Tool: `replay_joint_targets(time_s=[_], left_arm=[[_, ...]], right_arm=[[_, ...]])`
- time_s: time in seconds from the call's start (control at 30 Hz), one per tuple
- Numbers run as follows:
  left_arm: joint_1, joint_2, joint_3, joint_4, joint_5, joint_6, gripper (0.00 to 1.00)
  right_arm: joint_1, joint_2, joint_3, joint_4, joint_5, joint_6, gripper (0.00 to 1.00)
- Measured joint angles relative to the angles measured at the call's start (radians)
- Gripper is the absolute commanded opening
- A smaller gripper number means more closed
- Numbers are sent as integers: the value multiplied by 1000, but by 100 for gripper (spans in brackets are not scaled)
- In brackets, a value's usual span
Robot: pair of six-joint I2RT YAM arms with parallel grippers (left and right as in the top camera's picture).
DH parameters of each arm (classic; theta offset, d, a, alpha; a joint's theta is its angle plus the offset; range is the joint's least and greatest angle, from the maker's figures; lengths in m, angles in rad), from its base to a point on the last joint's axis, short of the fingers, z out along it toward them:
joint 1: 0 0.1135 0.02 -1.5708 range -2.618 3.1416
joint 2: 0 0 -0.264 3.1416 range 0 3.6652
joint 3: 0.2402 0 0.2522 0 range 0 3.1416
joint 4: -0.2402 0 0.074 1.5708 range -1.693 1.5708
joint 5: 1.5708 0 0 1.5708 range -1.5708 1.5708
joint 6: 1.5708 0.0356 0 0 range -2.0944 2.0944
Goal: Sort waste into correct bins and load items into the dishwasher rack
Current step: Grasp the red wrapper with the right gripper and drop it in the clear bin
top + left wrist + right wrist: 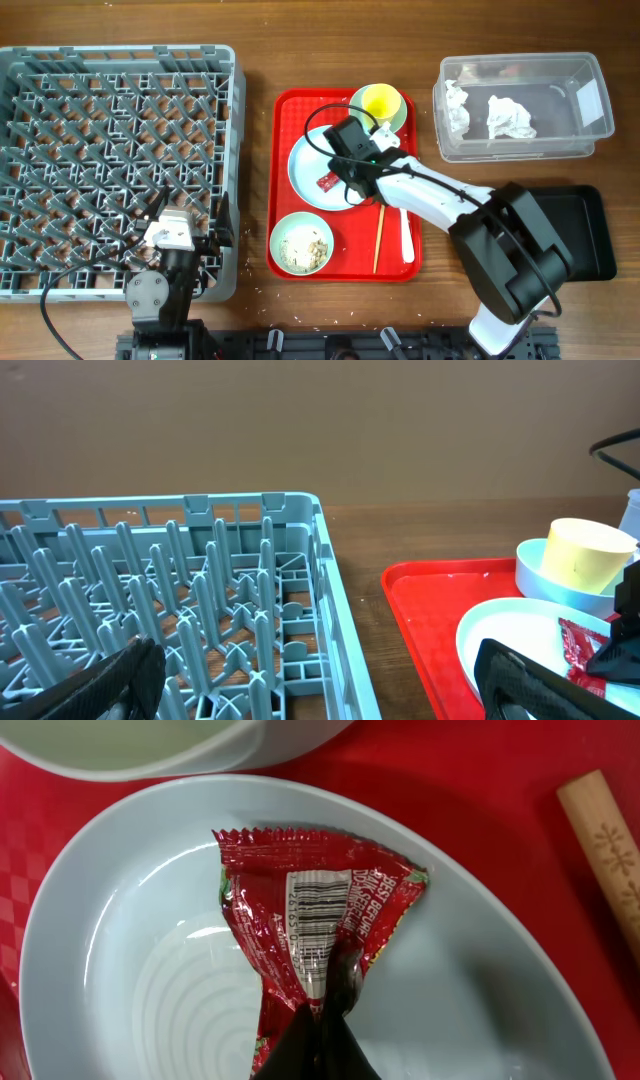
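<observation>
The right tool has its two dark fingers pressed together on the lower end of the red sachet wrapper, pinching it. The wrapper lies crinkled on the pale green-blue plate, barcode side up. The plate sits in the middle of the red tray.

At the tray's far right corner, a yellow cup stands inside a pale bowl. At the near left corner of the tray, a second bowl holds whitish rice scraps. A wooden chopstick and a white plastic fork lie side by side along the tray's near right part, the fork closer to the tray's right edge.

To the left of the tray, the grey dishwasher rack rests on the table with nothing on its pegs. The left tool is above the rack corner nearest the tray's near left side, its fingers spread wide and holding nothing.

To the right of the tray and farther back is the clear tub, with two lumps of crumpled white tissue inside. The black tray lies right of the red tray's near half, partly covered by the right arm.
</observation>
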Motion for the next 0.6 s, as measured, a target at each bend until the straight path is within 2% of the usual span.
replay_joint_targets(time_s=[0.07, 0.13, 0.3, 0.4, 0.53, 0.57, 0.6], left_arm=[[0, 0, 0, 0, 0, 0, 100], [0, 0, 0, 0, 0, 0, 100], [0, 0, 0, 0, 0, 0, 100], [0, 0, 0, 0, 0, 0, 100], [0, 0, 0, 0, 0, 0, 100], [0, 0, 0, 0, 0, 0, 100], [0, 0, 0, 0, 0, 0, 100]], right_arm=[[-10, -11, 1, 2, -50, -54, 4], [-11, -69, 1, 5, -141, -171, 4], [-63, -397, 8, 8, -195, -358, 4], [-278, -544, 14, -37, -118, -438, 4], [-572, -537, 14, -31, -63, -497, 5], [-643, -534, 14, -10, -58, -499, 9], [-691, -529, 14, 5, -51, -502, 38]])
